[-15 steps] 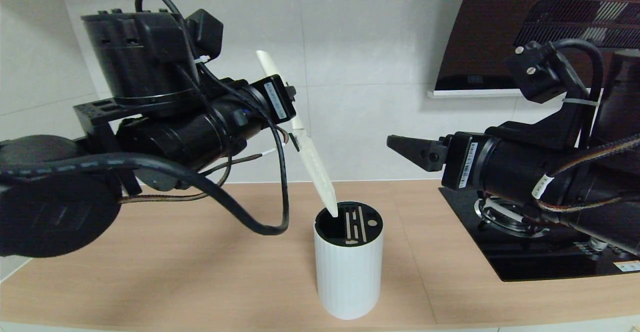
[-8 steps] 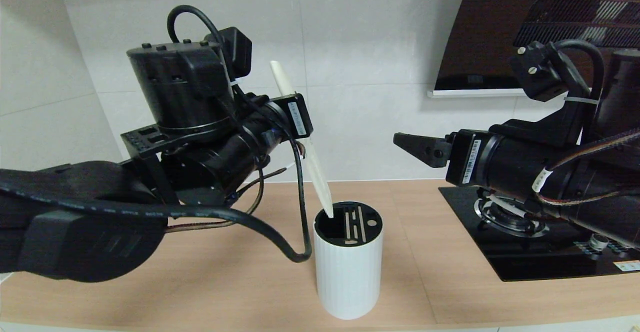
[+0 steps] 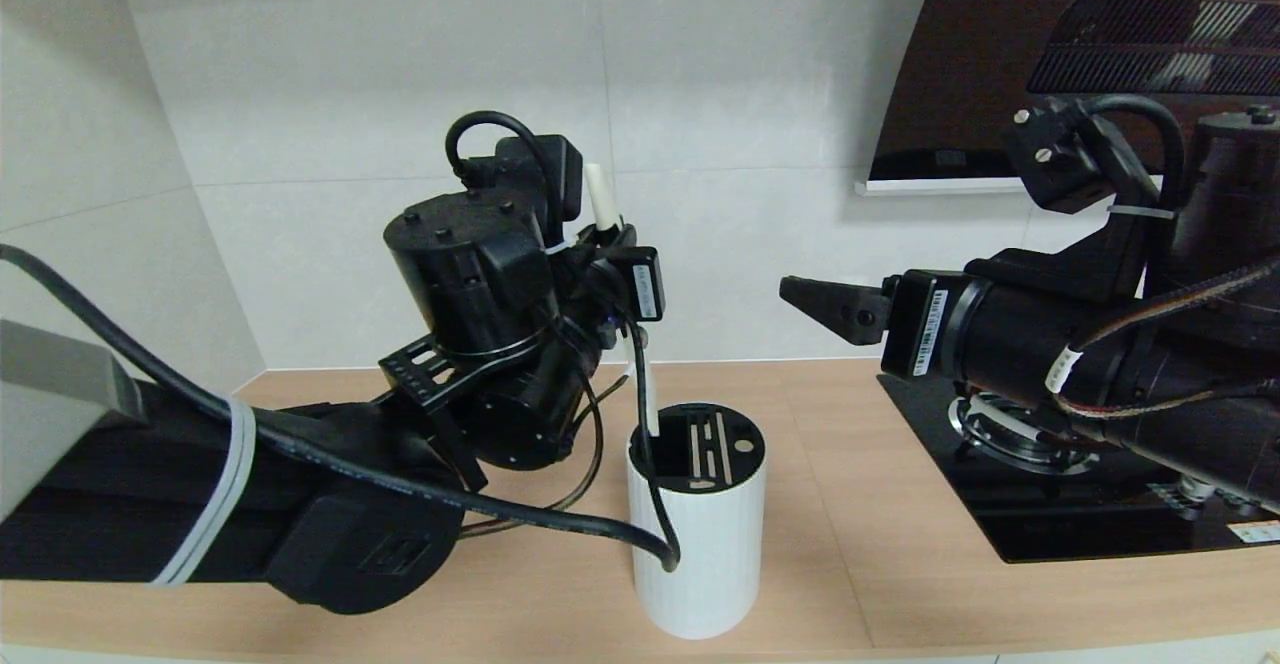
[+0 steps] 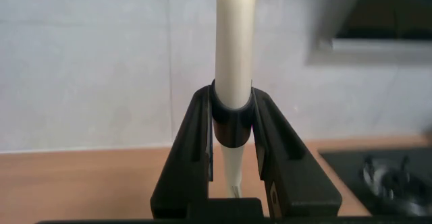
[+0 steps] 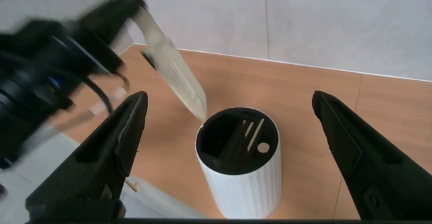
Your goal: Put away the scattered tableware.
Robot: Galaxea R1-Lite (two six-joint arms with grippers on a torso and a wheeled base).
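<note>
A cream knife stands nearly upright, handle up, its blade tip just above the rim of the white ribbed holder. My left gripper is shut on the knife just below the handle. The left wrist view shows the handle rising between the fingers. In the right wrist view the blade slants down to the holder. My right gripper hangs open in the air to the right of the holder and above it, holding nothing; its fingers are spread wide.
The holder's black top has narrow slots and a small round hole. A black stove is set into the wooden counter at the right, with a dark range hood above. White tiled wall behind.
My left arm swung to the right and turned the knife from a slant to nearly upright, with the tip staying at the holder's opening. The right arm has barely moved.
</note>
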